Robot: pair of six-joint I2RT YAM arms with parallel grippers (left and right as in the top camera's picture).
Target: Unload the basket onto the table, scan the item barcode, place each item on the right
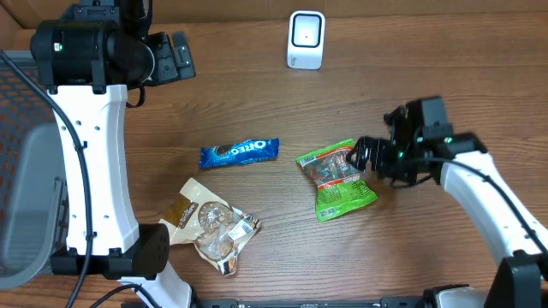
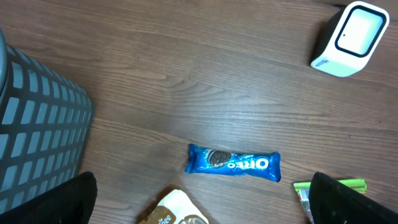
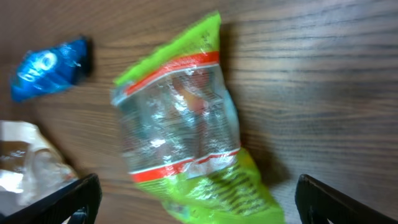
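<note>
Three snack packs lie on the wooden worktop (image 1: pixel 428 77). The green snack bag (image 1: pixel 336 178) is flat right of centre, its clear window facing up with red bands across it. No barcode is readable on it in any view. The blue Oreo pack (image 1: pixel 240 152) is just to its left, apart from it. The tan and clear cookie bag (image 1: pixel 210 224) lies nearer the front edge, below the Oreo pack and not touching it. The white scanner (image 1: pixel 306 38) stands at the far edge, well apart from all three packs.

The right gripper (image 1: pixel 364 158) is low at the green bag's right edge. In the right wrist view its two black fingers (image 3: pixel 68 199) are spread wide in the bottom corners. The bag lies between them with bare wood on either side, so the gripper is open and holding nothing. Can't tell from overhead whether a fingertip touches the wrapper.

The left gripper (image 2: pixel 202 186) is raised at the far left corner, also spread wide and empty. Its camera looks down on the Oreo pack, the scanner at top right, and a grey gridded bin (image 2: pixel 37 124) at left.
</note>
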